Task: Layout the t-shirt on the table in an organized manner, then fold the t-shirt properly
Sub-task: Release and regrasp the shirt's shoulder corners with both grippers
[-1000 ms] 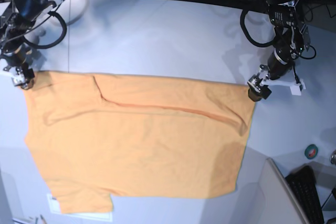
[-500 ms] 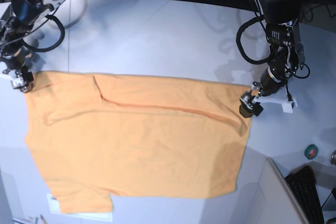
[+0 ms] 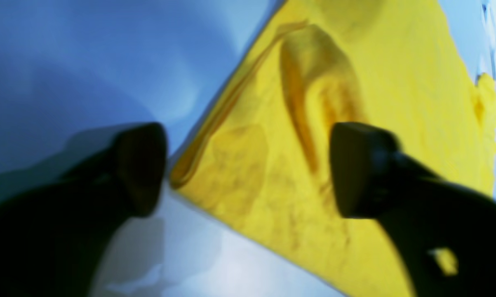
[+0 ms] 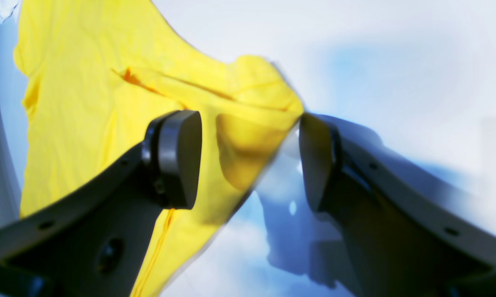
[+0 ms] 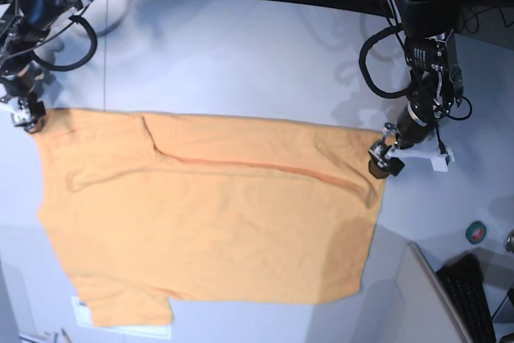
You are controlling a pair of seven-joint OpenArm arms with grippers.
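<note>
Soft cloth on a smooth matt tabletop

The t-shirt (image 5: 209,214) is thin, matt orange cloth, lightly creased with a stitched hem along its far edge. The table (image 5: 241,54) is smooth, pale grey-white, with a faint sheen. The left gripper (image 3: 248,169) fingers look like dark, smooth plastic; the right gripper (image 4: 250,161) pads (image 4: 177,159) are matt grey.

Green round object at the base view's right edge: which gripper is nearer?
Left. The left gripper sits at the t-shirt's corner, just up-left of the green round object; the right gripper is at the opposite top corner, far across the table.
</note>
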